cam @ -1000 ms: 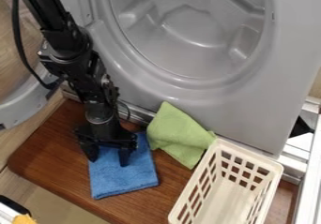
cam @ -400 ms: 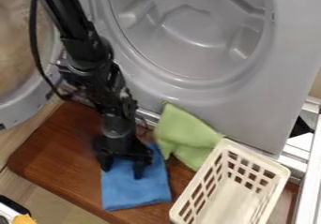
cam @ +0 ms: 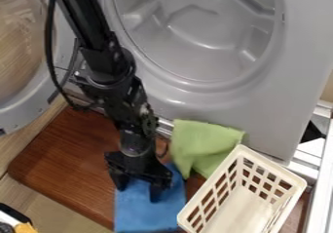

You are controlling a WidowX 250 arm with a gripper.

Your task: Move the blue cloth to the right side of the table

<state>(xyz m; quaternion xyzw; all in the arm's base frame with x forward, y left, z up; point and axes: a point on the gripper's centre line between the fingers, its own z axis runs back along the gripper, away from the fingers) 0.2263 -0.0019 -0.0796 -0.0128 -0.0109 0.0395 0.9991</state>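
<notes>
Shifted rightward, the flat, soft blue cloth (cam: 144, 214) lies under well-parted jaws, whose hold on it I cannot tell.

On the brown board (cam: 65, 159), the blue cloth (cam: 148, 215) is being partly covered by the black gripper (cam: 138, 194), whose two fingers are being held apart. Just beyond, to the right, the green cloth (cam: 201, 142) is being partly hidden by the cream basket (cam: 211, 190). The far side is being taken up by a grey appliance (cam: 260, 110), its round door (cam: 29, 100) being held open at the left.
</notes>
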